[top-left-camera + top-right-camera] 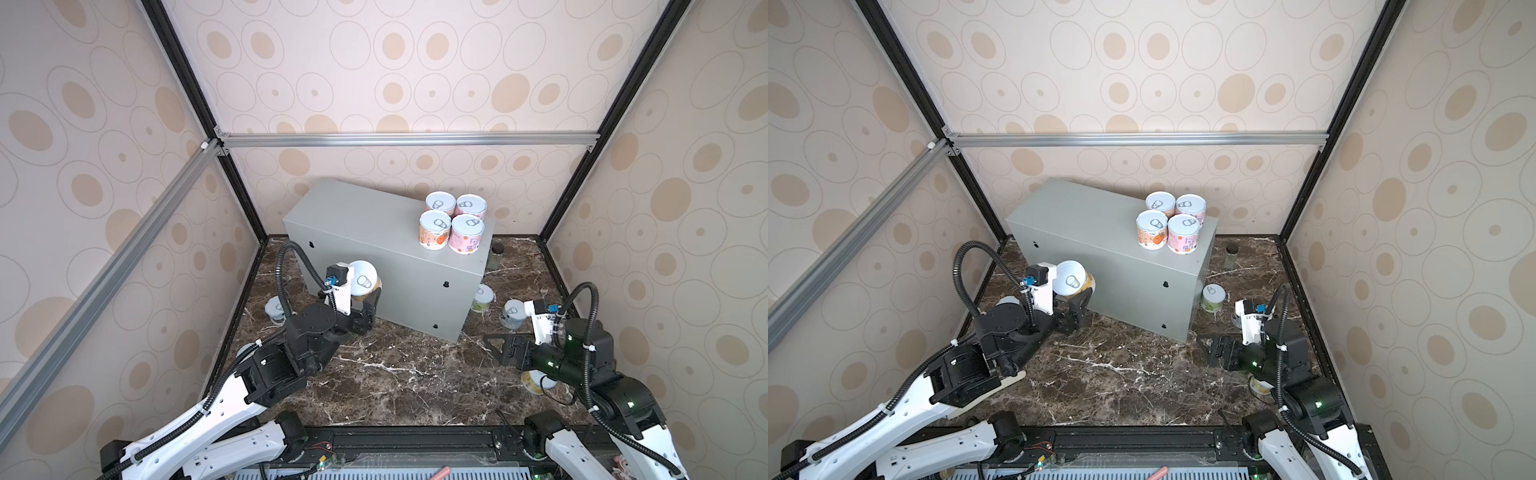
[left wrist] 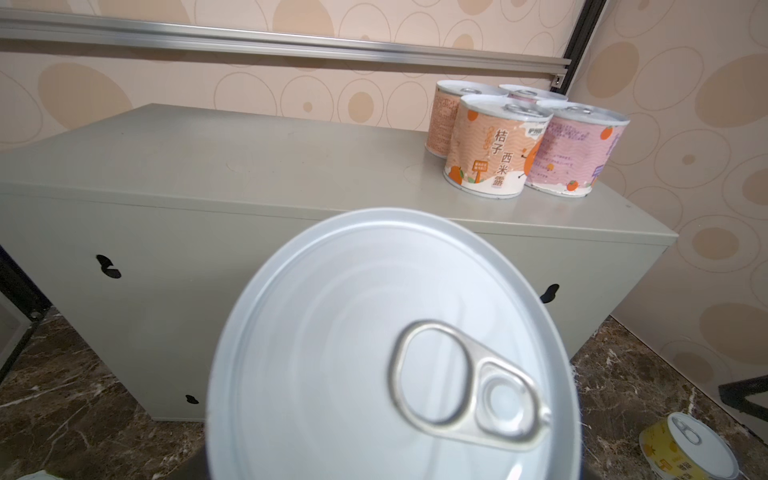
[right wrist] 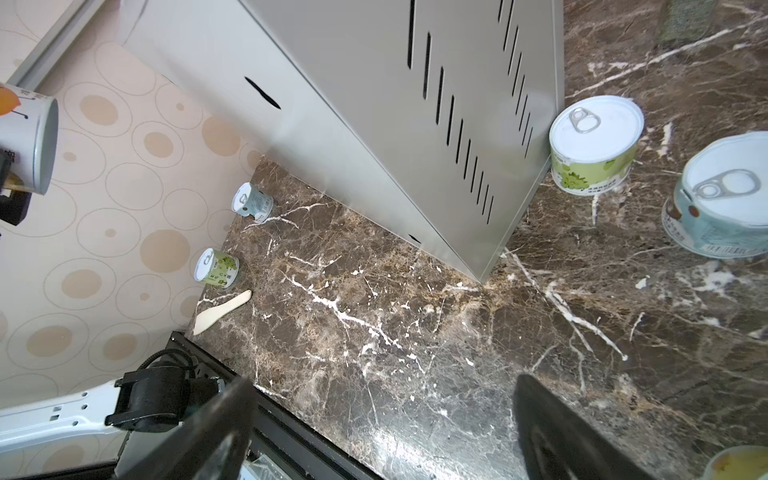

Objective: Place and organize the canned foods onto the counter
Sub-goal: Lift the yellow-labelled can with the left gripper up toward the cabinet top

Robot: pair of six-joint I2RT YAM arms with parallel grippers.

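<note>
Booth of beige ring-patterned wallpaper (image 1: 395, 62) on aluminium framing. Floor of dark brown marble (image 1: 395, 374) with white veins. Set askew on it, the counter (image 1: 365, 232): pale grey metal box, small black keyhole holes on the front face.

Left gripper (image 1: 365, 296): jaws a tin's width apart, clamped on the sides of the held tin (image 1: 365, 281). Tin raised off the marble, in front of the counter's front face toward its left end. Tilted, silver pull-tab lid turned up and back toward the wrist, filling the foreground of the left wrist view. Label orange-toned where visible. Contact between tin and counter face: cannot tell.

Right gripper (image 3: 382, 419): jaws spread wide, nothing between them. Well above bare marble off the counter's right front corner, touching nothing visible.

On the counter top, right end: four tins (image 1: 453, 222), upright in a tight two-by-two block, sides touching, orange and pink labels.

On the marble:
- green-label tin (image 1: 483, 298), just beside the counter's right end
- pale teal tin (image 1: 513, 313), near it, beside the right wrist
- yellow tin (image 1: 536, 383), partly hidden under the right arm
- another teal tin (image 1: 275, 309) and a second green tin (image 3: 217, 268), by the left wall
- wooden spatula (image 3: 222, 311), next to the second green tin
- small dark-lidded jar (image 1: 496, 250), near the back wall past the counter's right end
</note>
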